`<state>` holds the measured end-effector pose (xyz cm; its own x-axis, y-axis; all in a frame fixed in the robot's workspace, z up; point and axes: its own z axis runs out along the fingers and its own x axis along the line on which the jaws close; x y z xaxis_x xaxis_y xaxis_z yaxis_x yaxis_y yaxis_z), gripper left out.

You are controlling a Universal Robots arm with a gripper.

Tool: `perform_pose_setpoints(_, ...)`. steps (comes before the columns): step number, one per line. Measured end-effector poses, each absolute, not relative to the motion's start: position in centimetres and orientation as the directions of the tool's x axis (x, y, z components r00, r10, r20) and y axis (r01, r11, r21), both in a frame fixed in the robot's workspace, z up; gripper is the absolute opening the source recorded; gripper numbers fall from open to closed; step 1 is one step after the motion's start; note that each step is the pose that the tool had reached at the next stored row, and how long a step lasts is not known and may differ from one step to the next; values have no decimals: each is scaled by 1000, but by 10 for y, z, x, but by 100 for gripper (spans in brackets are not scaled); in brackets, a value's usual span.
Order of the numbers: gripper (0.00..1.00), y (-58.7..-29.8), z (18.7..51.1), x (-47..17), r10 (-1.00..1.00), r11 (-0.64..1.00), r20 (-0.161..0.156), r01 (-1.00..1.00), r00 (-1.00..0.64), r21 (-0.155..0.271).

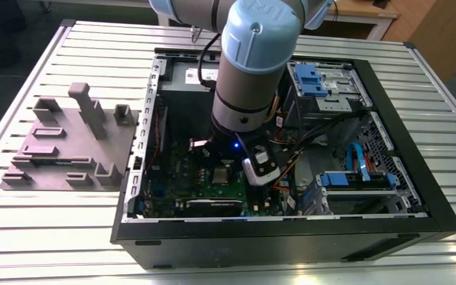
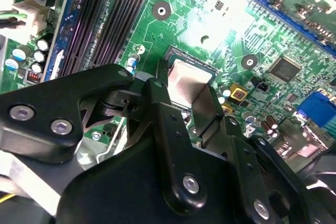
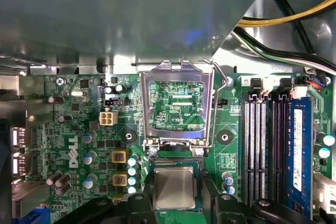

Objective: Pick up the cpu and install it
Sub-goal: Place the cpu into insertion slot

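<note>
The cpu point(image 3: 176, 187), a small silver-topped square, sits at the motherboard's socket just below the flipped-open metal load plate point(image 3: 176, 103). My gripper point(image 3: 177, 195) is shut on the cpu, one black finger point(image 3: 148, 195) against each of two opposite edges. The second wrist view gives the same hold: the cpu point(image 2: 186, 82) lies between the fingers point(image 2: 163, 103) over the dark socket rim. In the exterior view the arm point(image 1: 248, 77) reaches down into the open computer case, and the cpu point(image 1: 222, 174) shows as a silver square on the green board.
The grey plastic block tray point(image 1: 69, 148) lies on the slatted table at the exterior view's left. Case walls point(image 1: 291, 237) ring the board. Memory slots point(image 3: 262, 145), capacitors, loose cables point(image 3: 294, 40) and blue drive brackets point(image 1: 315, 80) crowd the socket's surroundings.
</note>
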<state>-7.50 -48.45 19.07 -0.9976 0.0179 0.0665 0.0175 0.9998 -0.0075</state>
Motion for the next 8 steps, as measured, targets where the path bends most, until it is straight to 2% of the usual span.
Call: perform_pose_setpoints(8, 45, -484, 193, -75, 30, 1000, 66, 29, -997, -7)
